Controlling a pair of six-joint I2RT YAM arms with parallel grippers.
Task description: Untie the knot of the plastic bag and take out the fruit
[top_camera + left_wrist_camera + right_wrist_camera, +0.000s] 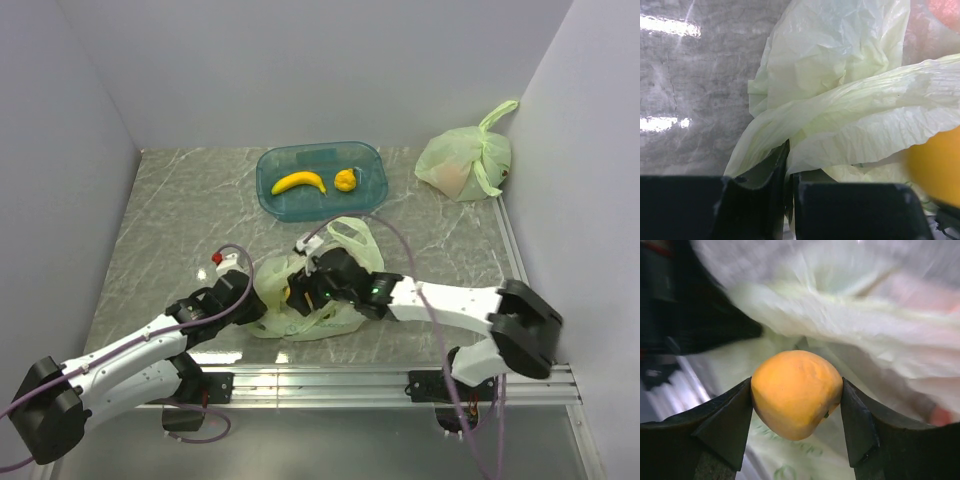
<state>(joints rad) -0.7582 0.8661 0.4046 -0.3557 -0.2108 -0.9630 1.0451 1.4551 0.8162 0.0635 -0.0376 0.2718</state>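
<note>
While my left claw (790, 172) pinches plastic bag (830, 75) film, my right claw (796, 387) clamps orange fruit (795, 405), seemingly inside bag mouth; risk: round skin slips on lift, film snags, fruit drops

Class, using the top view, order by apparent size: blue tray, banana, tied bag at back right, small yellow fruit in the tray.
1. blue tray
2. tied bag
3. banana
4. small yellow fruit
</note>
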